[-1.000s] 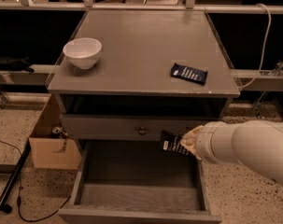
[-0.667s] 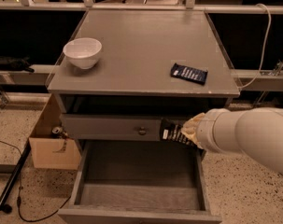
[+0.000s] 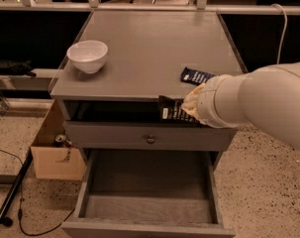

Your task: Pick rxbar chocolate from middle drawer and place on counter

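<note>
The rxbar chocolate (image 3: 171, 109), a flat black bar with white print, hangs in the air just in front of the counter's front edge, above the drawers. My gripper (image 3: 188, 105) is shut on its right end; the pale arm coming in from the right hides most of the gripper. The counter (image 3: 149, 38) is the flat grey cabinet top right behind the bar. The middle drawer (image 3: 148, 182) is pulled out below, and its worn grey floor shows nothing in it.
A white bowl (image 3: 87, 55) stands on the counter's left side. A dark navy bar (image 3: 196, 76) lies near its right front edge. The shallow drawer front with a round knob (image 3: 150, 139) is closed. A cardboard box (image 3: 57, 155) sits on the floor to the left.
The gripper has risen with the black bar from the level of the knobbed drawer front up to the counter's front edge.
</note>
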Robot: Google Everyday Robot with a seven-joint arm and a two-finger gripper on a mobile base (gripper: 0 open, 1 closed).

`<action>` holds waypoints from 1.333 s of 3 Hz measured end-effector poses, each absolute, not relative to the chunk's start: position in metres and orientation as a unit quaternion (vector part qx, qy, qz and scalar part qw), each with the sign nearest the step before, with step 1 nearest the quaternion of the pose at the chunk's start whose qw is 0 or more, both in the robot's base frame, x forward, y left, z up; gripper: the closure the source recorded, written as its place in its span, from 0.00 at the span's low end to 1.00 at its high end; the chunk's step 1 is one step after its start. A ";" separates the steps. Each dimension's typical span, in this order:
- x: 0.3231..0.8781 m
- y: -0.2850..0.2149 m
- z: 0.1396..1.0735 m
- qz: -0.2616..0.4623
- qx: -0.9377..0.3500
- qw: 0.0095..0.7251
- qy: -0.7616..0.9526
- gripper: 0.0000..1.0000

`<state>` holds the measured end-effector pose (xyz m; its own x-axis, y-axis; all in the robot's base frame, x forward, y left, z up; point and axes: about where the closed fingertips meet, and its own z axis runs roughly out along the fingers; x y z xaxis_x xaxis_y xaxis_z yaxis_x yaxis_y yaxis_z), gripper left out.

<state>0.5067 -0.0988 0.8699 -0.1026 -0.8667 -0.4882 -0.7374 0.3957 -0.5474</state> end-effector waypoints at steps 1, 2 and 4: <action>0.507 -0.099 0.870 -0.083 -0.544 0.392 0.738 1.00; 0.528 -0.082 0.885 -0.092 -0.561 0.404 0.716 1.00; 0.586 -0.052 0.906 -0.090 -0.601 0.403 0.684 1.00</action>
